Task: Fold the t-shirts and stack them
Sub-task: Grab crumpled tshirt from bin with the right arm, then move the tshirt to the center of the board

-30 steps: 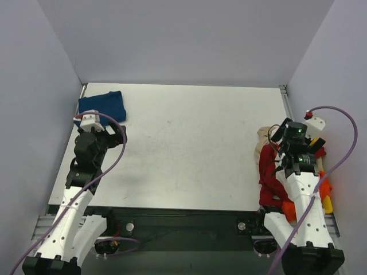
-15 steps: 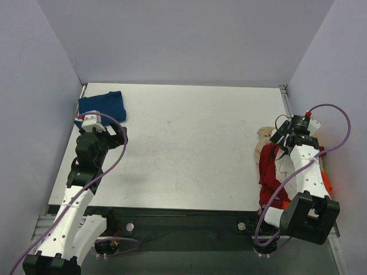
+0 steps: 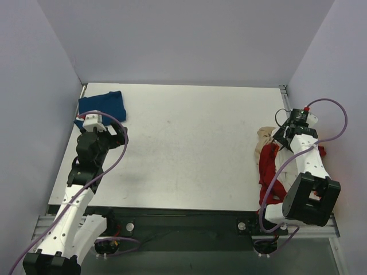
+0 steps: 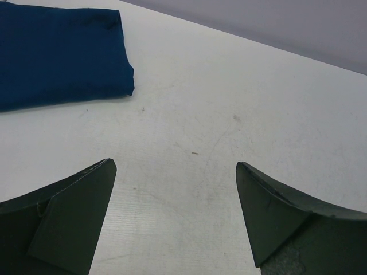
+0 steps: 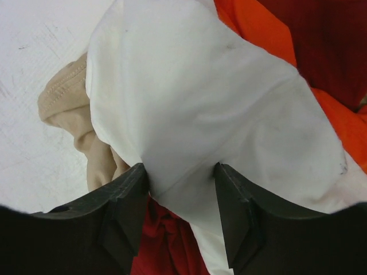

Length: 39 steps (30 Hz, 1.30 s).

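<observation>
My right gripper (image 5: 180, 172) is closing on a fold of the cream t-shirt (image 5: 200, 97), its fingers still apart, atop the heap at the right edge of the table (image 4: 229, 103). The dark red t-shirt (image 5: 166, 246) lies beneath, the beige t-shirt (image 5: 63, 97) beside and the orange t-shirt (image 5: 252, 23) beyond. My left gripper (image 4: 175, 166) hangs spread wide above the table, with the folded dark blue t-shirt (image 4: 57, 54) past it near the far left corner.

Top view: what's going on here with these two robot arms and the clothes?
The right hand is closing on a fold of the white cloth t-shirt atop a heap of crumpled red, orange and beige cloth t-shirts at the right edge of the grey table. The left hand hangs open near a folded dark blue cloth t-shirt in the far left corner.
</observation>
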Tool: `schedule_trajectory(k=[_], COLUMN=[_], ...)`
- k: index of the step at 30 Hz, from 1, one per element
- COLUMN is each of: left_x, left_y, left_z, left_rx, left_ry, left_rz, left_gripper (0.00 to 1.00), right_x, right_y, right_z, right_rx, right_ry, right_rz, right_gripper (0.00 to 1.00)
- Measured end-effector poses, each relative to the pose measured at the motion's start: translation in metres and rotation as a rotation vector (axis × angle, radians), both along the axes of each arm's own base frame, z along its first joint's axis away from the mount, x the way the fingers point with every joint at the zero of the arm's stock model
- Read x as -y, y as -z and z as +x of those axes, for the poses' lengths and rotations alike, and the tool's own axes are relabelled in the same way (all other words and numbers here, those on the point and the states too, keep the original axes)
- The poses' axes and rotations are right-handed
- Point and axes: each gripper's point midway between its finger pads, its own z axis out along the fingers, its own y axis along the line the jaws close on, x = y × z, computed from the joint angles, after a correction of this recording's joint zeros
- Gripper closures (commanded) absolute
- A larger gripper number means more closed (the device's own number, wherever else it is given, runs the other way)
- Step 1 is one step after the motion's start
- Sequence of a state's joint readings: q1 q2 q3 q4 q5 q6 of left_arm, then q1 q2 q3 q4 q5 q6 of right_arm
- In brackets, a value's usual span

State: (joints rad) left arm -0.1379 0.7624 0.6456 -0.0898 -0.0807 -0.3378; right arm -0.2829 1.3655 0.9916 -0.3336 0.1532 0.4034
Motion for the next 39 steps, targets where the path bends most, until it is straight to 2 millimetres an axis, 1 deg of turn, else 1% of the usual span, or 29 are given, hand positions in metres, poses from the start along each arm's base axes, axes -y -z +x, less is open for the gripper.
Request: schedule_trajectory(k=[1,2,4,5,7,8,10,12,15,17,19,22,24,25,27,30,35,37,39], left_x=[0.0,0.0,0.0,0.0,0.0,0.0,0.001,0.002,0.002,0.002,0.002,0.003,0.003,0.003,0.003,0.004,0.005,0.006,0.006], left_y=[0.0,0.0,0.0,0.0,-0.001,-0.001,-0.001,-0.001,-0.001,-0.002,-0.002,-0.004,-0.003,-0.001,0.001,0.001,-0.004,-0.004,-0.005], left_z=[0.0,0.0,0.0,0.0,0.0,0.0,0.0,0.0,0.0,0.0,0.001,0.001,0.001,0.001,0.001,0.001,0.003,0.002,0.002], left_rx=[0.0,0.0,0.001,0.001,0.003,0.004,0.005,0.005,0.006,0.007,0.011,0.019,0.02,0.017,0.014,0.014,0.034,0.034,0.038], left_ry=[0.001,0.0,0.0,0.0,0.001,0.001,0.005,0.006,0.006,0.007,0.008,0.011,0.011,0.011,0.011,0.013,0.017,0.018,0.019], left_rz=[0.001,0.001,0.001,0.001,0.001,0.001,0.001,0.001,0.002,0.003,0.003,0.002,0.003,0.003,0.003,0.004,0.001,0.001,0.0], left_gripper=[0.03,0.03,0.03,0.03,0.03,0.03,0.03,0.03,0.03,0.03,0.03,0.03,0.03,0.03,0.03,0.03,0.03,0.03,0.03], right_x=[0.0,-0.001,0.0,0.0,0.0,0.0,0.0,-0.001,-0.004,-0.008,-0.016,-0.038,-0.059,-0.067,-0.083,-0.112,-0.181,-0.207,-0.234], right_y=[0.002,0.004,0.004,0.003,-0.001,-0.005,-0.016,-0.034,-0.074,-0.113,-0.16,-0.232,-0.275,-0.291,-0.319,-0.351,-0.395,-0.418,-0.439], right_z=[0.0,0.0,0.0,-0.001,-0.002,-0.003,-0.004,-0.005,-0.009,-0.011,-0.015,-0.024,-0.032,-0.035,-0.044,-0.05,-0.046,-0.042,-0.042], right_rx=[-0.007,-0.012,-0.013,-0.012,-0.01,-0.006,0.016,0.055,0.143,0.233,0.345,0.522,0.643,0.685,0.767,0.873,1.017,1.063,1.099], right_ry=[-0.001,-0.001,-0.005,-0.005,-0.006,-0.006,-0.007,-0.007,-0.013,-0.024,-0.048,-0.119,-0.193,-0.228,-0.298,-0.435,-0.765,-0.893,-1.017], right_rz=[0.003,0.006,0.003,0.002,-0.002,-0.004,-0.014,-0.025,-0.054,-0.088,-0.127,-0.173,-0.173,-0.166,-0.146,-0.09,0.092,0.153,0.198], right_gripper=[0.57,0.66,0.75,0.84,0.94,1.0,1.0,1.0,1.0,1.0,1.0,1.0,1.0,1.0,1.0,1.0,1.0,1.0,1.0])
